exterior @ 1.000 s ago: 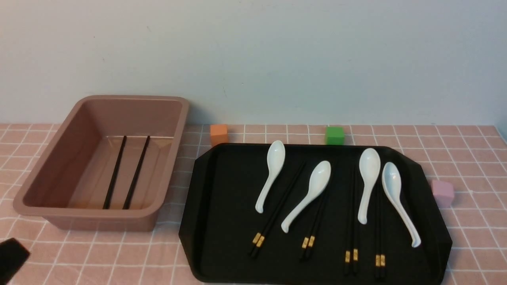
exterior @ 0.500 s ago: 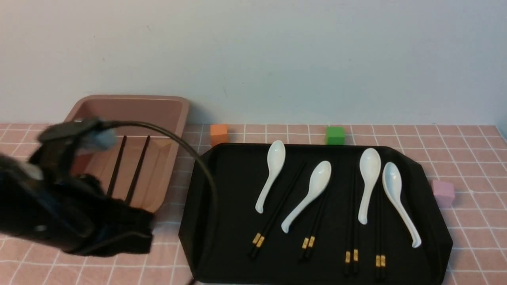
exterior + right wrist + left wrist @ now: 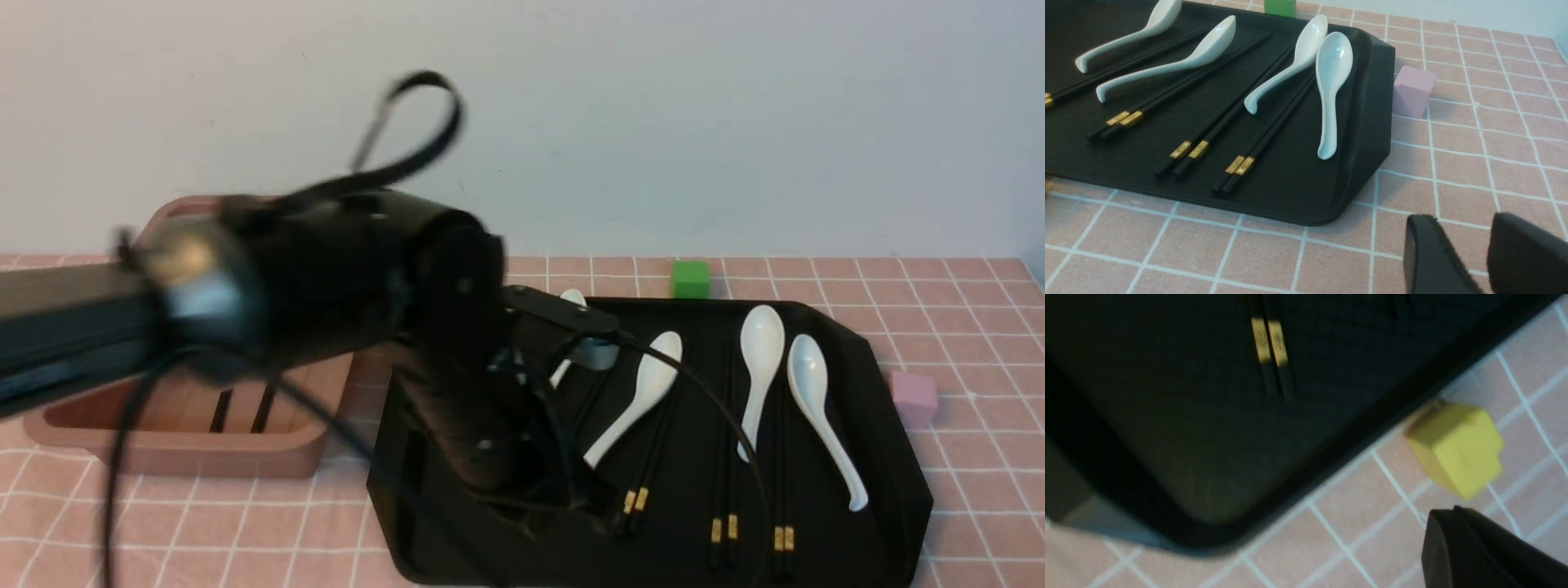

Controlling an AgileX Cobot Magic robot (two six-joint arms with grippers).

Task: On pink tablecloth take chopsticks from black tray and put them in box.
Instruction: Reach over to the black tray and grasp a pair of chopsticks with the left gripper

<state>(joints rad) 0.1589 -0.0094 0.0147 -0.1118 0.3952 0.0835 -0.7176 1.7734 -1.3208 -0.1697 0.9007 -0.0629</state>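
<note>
Now the left gripper [image 3: 1451, 512] is over the black tray [image 3: 886, 490], fingers together, holding nothing. Chopsticks [image 3: 655, 453] lie in the tray; the box [image 3: 212, 454] is left of it. A spoon [image 3: 645, 396] might get knocked, because it lies over some chopsticks.

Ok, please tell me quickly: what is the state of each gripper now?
Left gripper: closed, fingers together, nothing seen held.
Right gripper: open, fingers apart, nothing between them.
</note>
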